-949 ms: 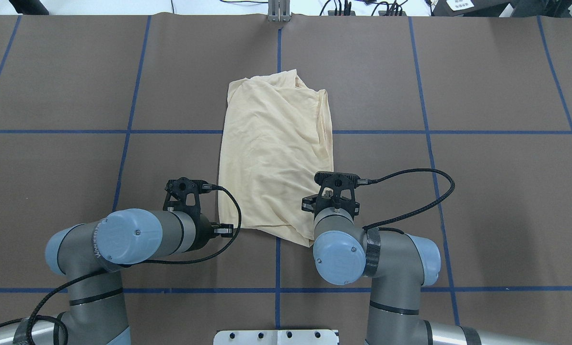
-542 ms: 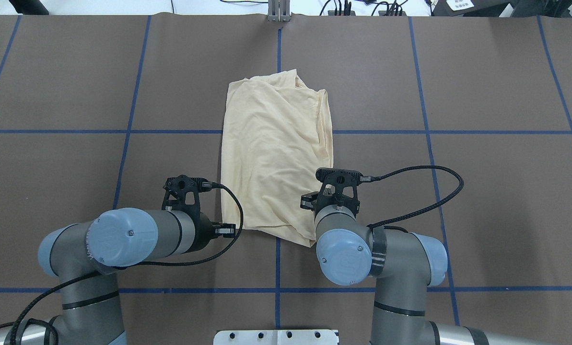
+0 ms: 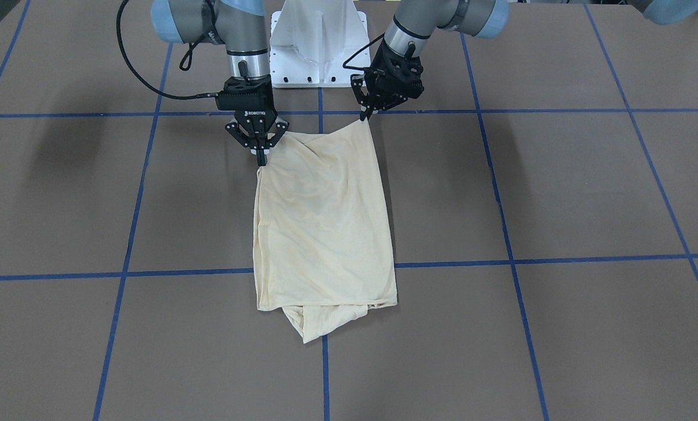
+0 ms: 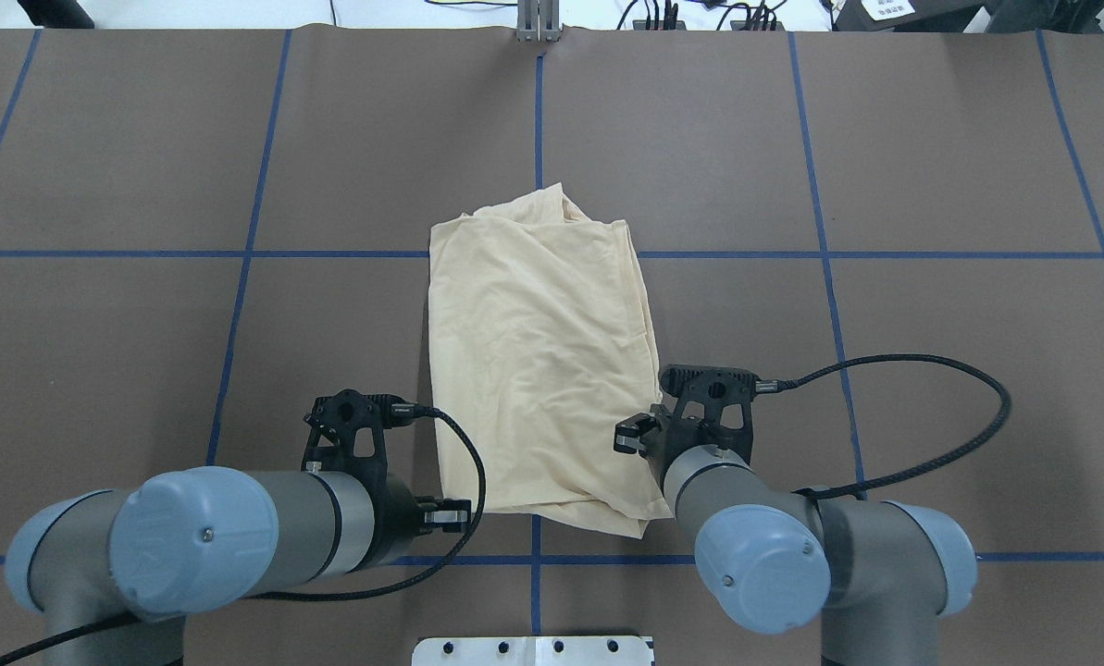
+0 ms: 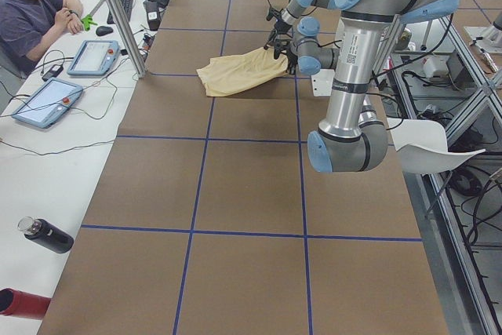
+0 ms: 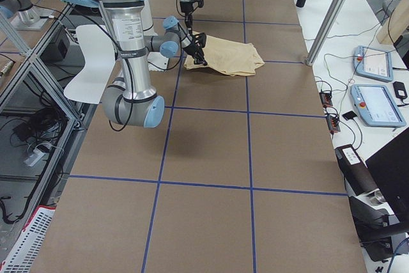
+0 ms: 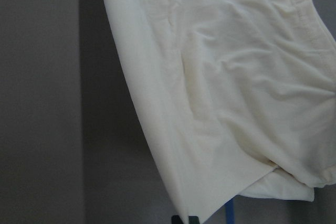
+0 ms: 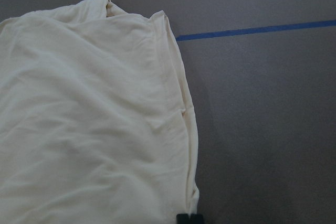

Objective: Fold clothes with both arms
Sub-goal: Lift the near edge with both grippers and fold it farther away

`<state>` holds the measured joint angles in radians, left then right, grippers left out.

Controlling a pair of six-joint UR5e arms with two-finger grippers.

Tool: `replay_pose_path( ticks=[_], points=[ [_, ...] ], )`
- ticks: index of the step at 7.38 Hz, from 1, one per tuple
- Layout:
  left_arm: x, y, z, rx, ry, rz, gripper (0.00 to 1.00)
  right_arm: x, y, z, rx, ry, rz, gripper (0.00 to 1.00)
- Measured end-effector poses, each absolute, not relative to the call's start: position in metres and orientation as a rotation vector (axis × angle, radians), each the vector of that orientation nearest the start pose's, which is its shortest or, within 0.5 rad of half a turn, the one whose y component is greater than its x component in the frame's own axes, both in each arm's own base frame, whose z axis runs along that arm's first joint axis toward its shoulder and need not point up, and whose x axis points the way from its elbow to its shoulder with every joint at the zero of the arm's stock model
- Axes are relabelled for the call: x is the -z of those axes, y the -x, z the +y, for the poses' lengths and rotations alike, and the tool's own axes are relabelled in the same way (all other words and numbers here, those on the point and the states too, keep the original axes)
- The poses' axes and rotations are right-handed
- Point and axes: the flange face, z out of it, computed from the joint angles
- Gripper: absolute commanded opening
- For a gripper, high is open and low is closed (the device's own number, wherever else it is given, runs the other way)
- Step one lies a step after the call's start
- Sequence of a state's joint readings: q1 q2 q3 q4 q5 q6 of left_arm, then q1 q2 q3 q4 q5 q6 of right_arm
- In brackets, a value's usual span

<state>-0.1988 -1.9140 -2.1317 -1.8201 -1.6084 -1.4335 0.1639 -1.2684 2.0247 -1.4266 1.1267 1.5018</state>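
The cream-yellow shirt (image 3: 325,222) lies folded into a long strip on the brown table, plain side up; print and neck label are hidden. It also shows in the overhead view (image 4: 533,370). My left gripper (image 3: 364,118) is shut on the shirt's near corner on its side, with the tips showing in the left wrist view (image 7: 185,219). My right gripper (image 3: 261,159) is shut on the other near corner, with the tips showing in the right wrist view (image 8: 189,217). Both corners are lifted slightly, and the far end trails flat with a folded flap (image 3: 319,321).
The white pedestal base (image 3: 316,47) stands just behind the grippers. Blue tape lines (image 4: 538,111) grid the table. At the far side are a metal post (image 5: 118,13), tablets (image 5: 94,56) and a seated operator (image 5: 31,13). A dark bottle (image 5: 45,234) lies on the side bench.
Both arms have pulled back toward the robot base, still shut on the shirt's near corners. The shirt has slid toward the robot, its far edge now near the blue cross line.
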Motion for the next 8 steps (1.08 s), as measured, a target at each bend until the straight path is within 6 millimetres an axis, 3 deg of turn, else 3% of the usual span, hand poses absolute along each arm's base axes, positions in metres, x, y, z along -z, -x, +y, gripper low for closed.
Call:
replay_pose_path(
  ticks=[1, 3, 4, 6, 8],
  points=[
    [-0.194, -0.473, -0.218, 0.026, -0.141, 1.135, 0.00, -0.276, 0.497, -0.254, -0.277, -0.508, -0.845, 0.00],
    [-0.195, -0.474, -0.218, 0.009, -0.146, 1.105, 0.00, -0.279, 0.501, -0.256, -0.263, -0.511, -0.832, 0.00],
    [-0.195, -0.472, -0.230, 0.003, -0.172, 1.089, 0.00, -0.274, 0.504, -0.268, -0.257, -0.528, -0.824, 0.00],
    [-0.171, -0.462, -0.262, 0.010, -0.224, 1.047, 0.00, -0.259, 0.500, -0.298, -0.259, -0.535, -0.813, 0.00],
    [-0.158, -0.441, -0.304, 0.013, -0.271, 1.011, 0.00, -0.232, 0.496, -0.338, -0.262, -0.532, -0.774, 0.00]
  ],
)
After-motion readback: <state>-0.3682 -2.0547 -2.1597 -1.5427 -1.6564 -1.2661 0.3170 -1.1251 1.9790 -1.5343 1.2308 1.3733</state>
